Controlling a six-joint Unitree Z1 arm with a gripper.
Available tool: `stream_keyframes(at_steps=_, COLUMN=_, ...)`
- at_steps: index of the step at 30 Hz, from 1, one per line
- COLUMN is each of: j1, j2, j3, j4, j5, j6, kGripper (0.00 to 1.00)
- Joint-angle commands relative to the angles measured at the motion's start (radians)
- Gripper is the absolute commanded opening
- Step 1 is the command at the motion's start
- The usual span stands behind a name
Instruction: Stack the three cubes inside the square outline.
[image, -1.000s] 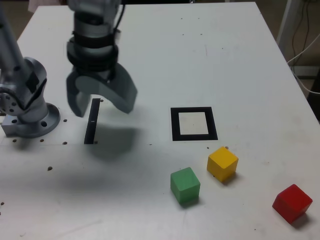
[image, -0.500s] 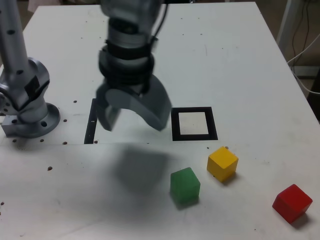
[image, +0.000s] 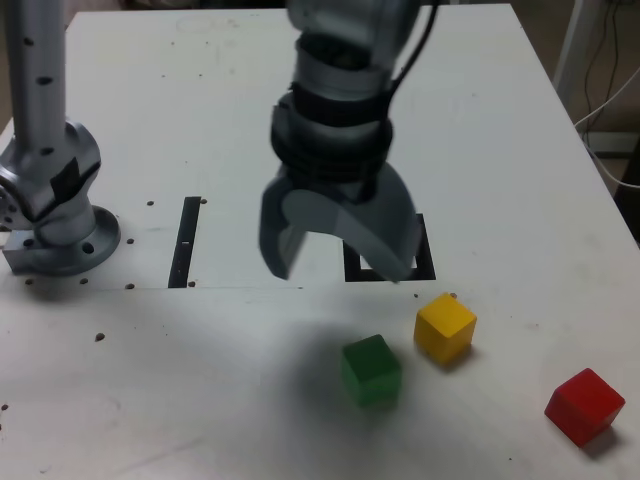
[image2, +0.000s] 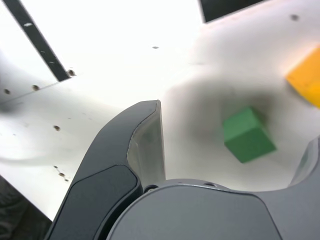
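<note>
Rightward in the exterior view the gripper (image: 343, 278) had travelled, jaws spread wide, holding nothing. It hovered partly over the square outline (image: 424, 272). Nearer the camera sat the green cube (image: 371, 371) (dimmed by shadow), then the yellow cube (image: 445, 328) beside it, and the red cube (image: 585, 406) farthest right.

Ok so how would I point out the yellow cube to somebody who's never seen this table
On the white table, find the thick black square outline. Just below it in the exterior view sits the yellow cube, between the green and red cubes. It's the only yellow one.
</note>
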Motion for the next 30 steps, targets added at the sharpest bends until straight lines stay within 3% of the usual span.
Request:
stream_keyframes(at_steps=1, j1=-0.006, j2=0.032, j3=-0.059, j4=0.027, j5=0.001, j6=-0.002, kGripper=0.99)
stream_keyframes(at_steps=20, j1=-0.021, j2=0.32, j3=-0.572, j4=0.208, j5=0.013, j6=0.035, kGripper=0.99)
stream_keyframes(at_steps=30, j1=-0.021, j2=0.443, j3=-0.791, j4=0.242, j5=0.015, j6=0.064, kGripper=1.0)
